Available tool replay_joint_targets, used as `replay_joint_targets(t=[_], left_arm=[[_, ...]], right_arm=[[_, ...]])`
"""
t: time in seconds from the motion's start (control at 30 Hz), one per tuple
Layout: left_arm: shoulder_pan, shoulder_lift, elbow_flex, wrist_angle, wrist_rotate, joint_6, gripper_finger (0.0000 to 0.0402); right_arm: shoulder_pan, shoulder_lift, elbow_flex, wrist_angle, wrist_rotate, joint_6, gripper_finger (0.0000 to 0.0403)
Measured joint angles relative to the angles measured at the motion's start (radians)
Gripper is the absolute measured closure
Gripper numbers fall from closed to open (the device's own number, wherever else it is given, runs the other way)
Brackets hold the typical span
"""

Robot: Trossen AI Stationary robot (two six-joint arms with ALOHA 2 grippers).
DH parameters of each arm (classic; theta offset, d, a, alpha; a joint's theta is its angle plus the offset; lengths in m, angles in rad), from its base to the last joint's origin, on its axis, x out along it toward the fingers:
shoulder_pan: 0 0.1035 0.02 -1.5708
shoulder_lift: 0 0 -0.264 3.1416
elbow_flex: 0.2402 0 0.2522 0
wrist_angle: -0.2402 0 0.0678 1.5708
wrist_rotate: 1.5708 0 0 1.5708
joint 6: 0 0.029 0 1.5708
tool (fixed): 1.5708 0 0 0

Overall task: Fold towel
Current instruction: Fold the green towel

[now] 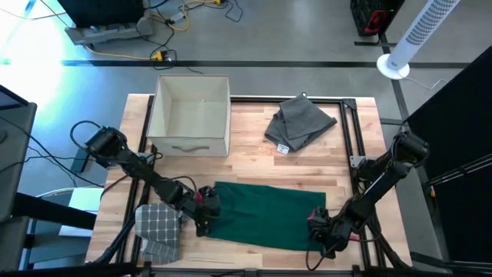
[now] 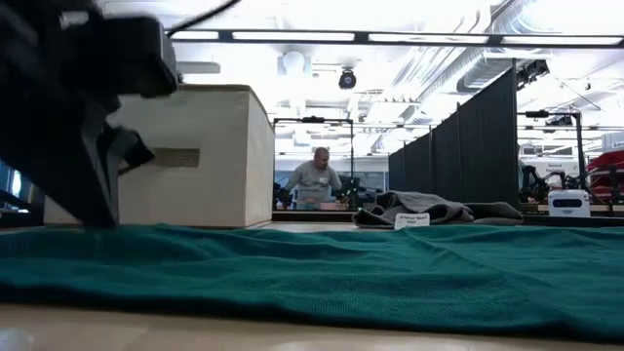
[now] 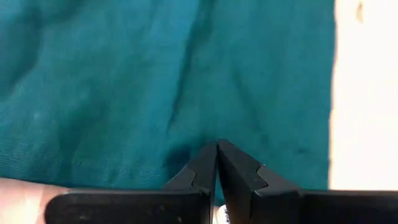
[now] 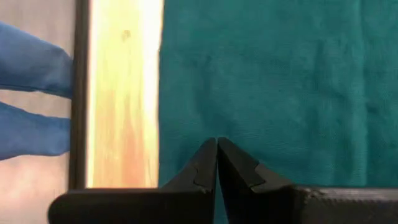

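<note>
Green towel (image 1: 265, 215) flat on desk (image 1: 254, 154), left claw (image 1: 204, 218) and right claw (image 1: 319, 228) both pinched shut at near corners, cloth between tips unconfirmed; risk: corner slipping on lift, lopsided fold

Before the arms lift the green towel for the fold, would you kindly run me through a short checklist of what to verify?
1. Left end effector shut at the flat green cloth towel's left edge: ok.
2. Right end effector shut at its right edge: ok.
3. Cloth really pinched between the fingers: cannot tell.
4. Towel lying flat on the wooden table: ok.
5. Crumpled grey cloth and beige fabric box apart from the towel: ok.
6. Checked grey cloth beside the left end effector, touching or not: cannot tell.
</note>
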Motion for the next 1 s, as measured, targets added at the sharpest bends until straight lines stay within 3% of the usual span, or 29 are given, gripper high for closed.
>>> replay_joint_targets(t=[0.2, 0.37, 0.67, 0.87, 1.0], left_arm=[[0.008, 0.046, 0.005, -0.019, 0.075, -0.011, 0.0392], [0.009, -0.026, -0.001, -0.095, 0.087, -0.027, 0.0392], [0.094, -0.174, 0.088, -0.129, 0.075, 0.004, 0.0392], [0.169, -0.205, 0.095, -0.192, -0.038, 0.022, 0.0392], [0.218, -0.206, 0.073, -0.22, 0.034, 0.119, 0.0392]], right_arm=[[0.011, 0.014, 0.003, -0.014, -0.006, 0.036, 0.0403], [0.033, -0.034, 0.0, -0.113, -0.007, 0.058, 0.0403], [-0.004, -0.273, -0.001, -0.228, -0.035, 0.071, 0.0403], [-0.079, -0.501, 0.007, -0.523, -0.036, 0.331, 0.0403], [-0.145, -0.575, 0.07, -0.827, -0.038, 0.347, 0.0402]])
